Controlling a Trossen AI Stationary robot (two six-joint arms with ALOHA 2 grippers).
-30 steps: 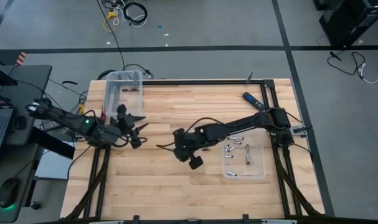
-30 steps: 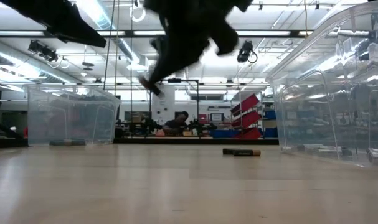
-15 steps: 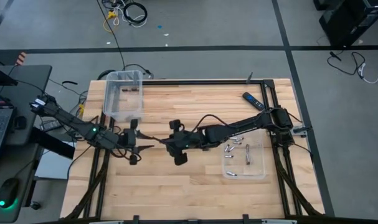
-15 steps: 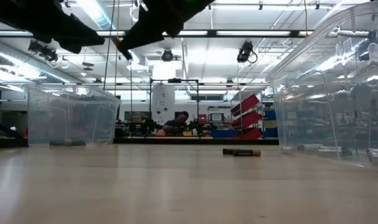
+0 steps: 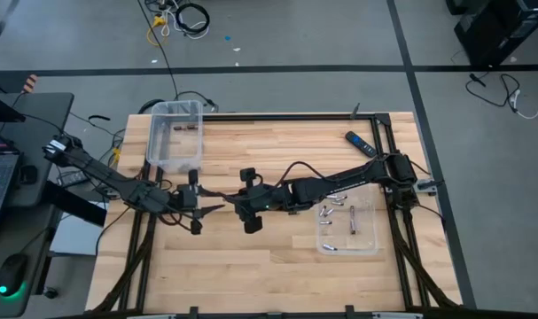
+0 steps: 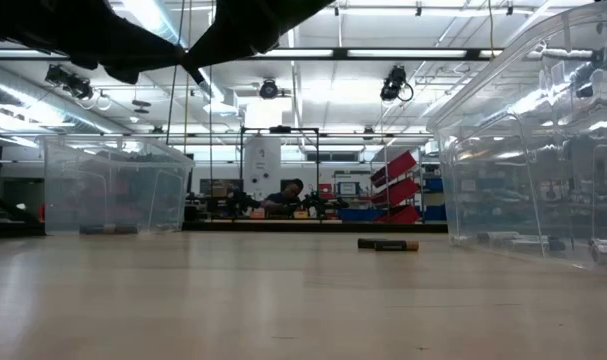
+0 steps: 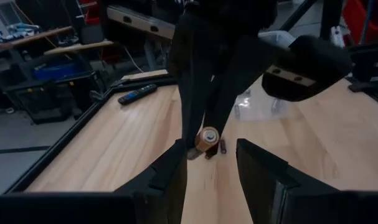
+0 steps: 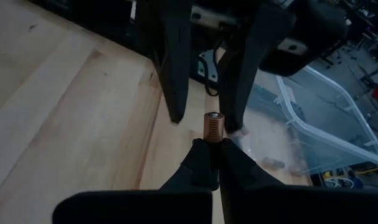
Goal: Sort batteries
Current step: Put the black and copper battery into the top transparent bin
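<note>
Above mid-table, the right gripper [image 8: 212, 163] pinched a copper-topped battery [image 8: 213, 126] by its base, offering it between the left gripper [image 7: 208, 163]'s spread fingers; any misalignment risked a dropped cell.

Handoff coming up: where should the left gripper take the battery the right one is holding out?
Grip the battery's free copper end, coming head-on along its axis. The right gripper pinches only its rear end, and the left gripper's open fingers already straddle that free end.
</note>
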